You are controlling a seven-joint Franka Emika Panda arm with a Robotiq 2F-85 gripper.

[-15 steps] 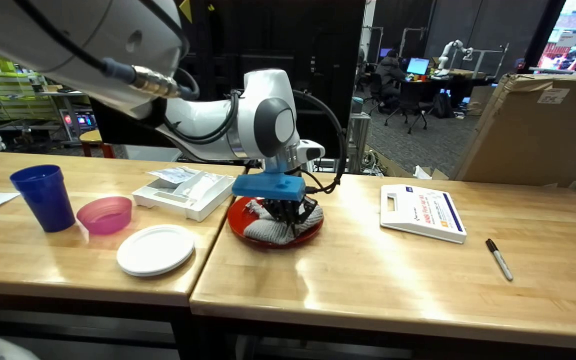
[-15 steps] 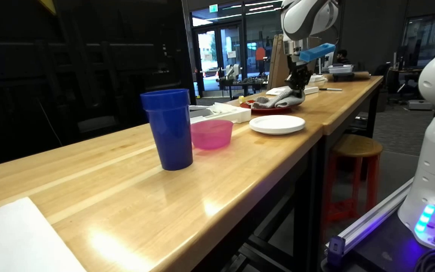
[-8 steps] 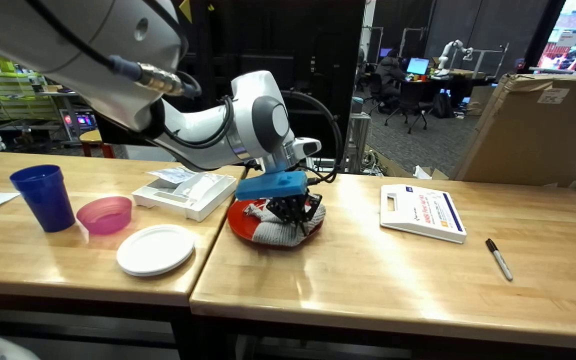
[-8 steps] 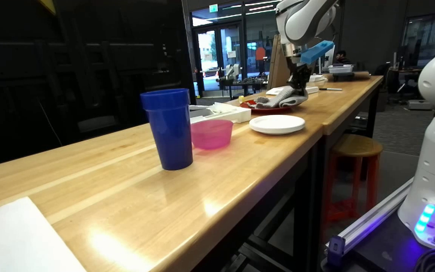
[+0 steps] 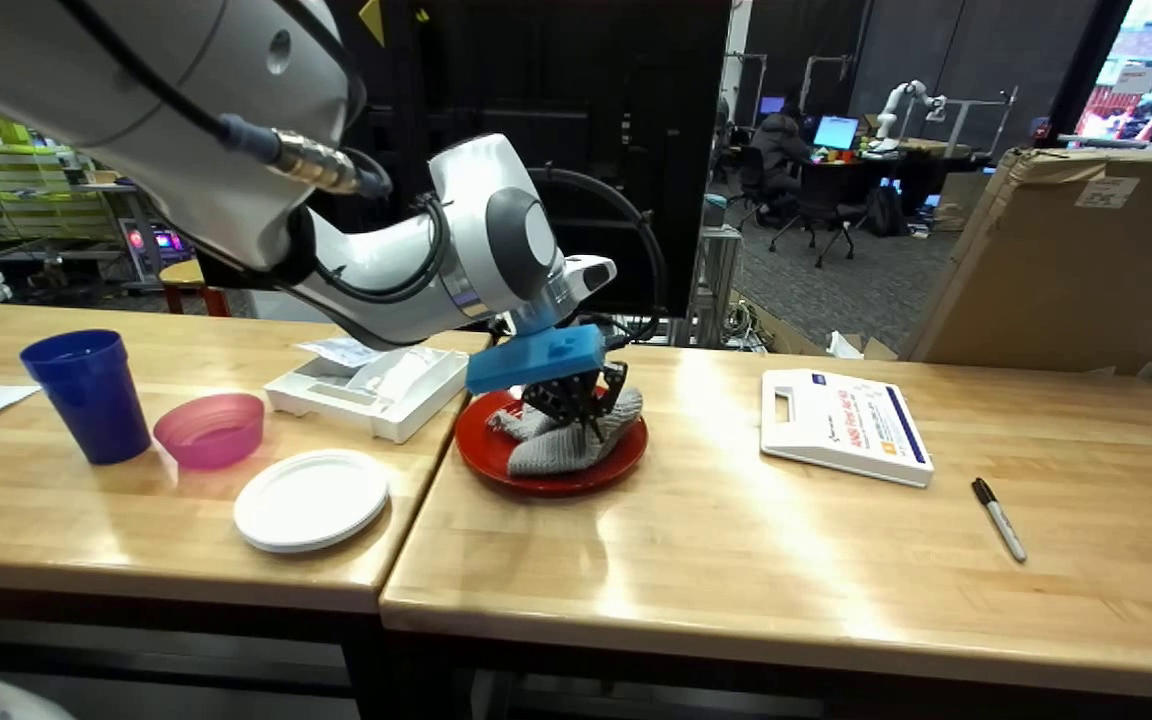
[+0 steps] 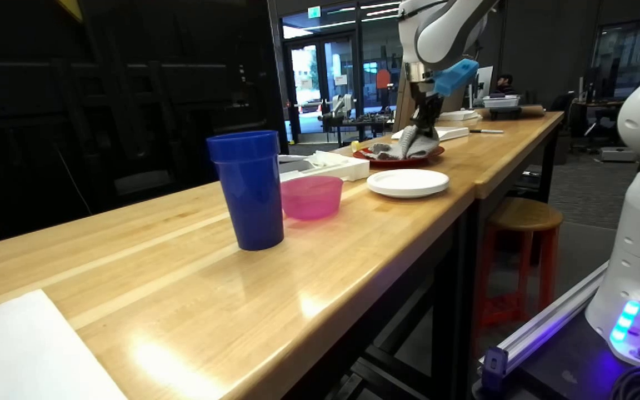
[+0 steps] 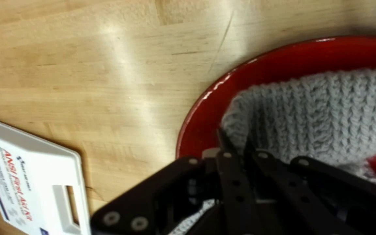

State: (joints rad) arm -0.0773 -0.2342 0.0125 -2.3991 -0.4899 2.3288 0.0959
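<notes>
- In an exterior view, far to the left of the end effector (image 5: 588,428), the cup (image 5: 86,395) and then the bowl (image 5: 208,430) stand on the worktop (image 5: 156,540).
- Less far on this left side there are the white plates (image 5: 311,500), and behind them the tray (image 5: 356,405).
- Directly under the end effector is the red plate (image 5: 482,448); on it lies the cloth (image 5: 546,455), folded and partly raised.
- The end effector is clamped, as it seems, on a fold at the cloth's edge.
- The cloth looks knitted; I judge it light, soft and limp, neither slippery nor fragile. A thick edge fold, like the pinched one, should be good to hold.
- In the wrist view the pinched edge points left, and the broad part runs rightward; folding hides the whole long axis.
- In the exterior view, well right of the end effector lies the kit (image 5: 846,425), then the marker (image 5: 998,518).
</notes>
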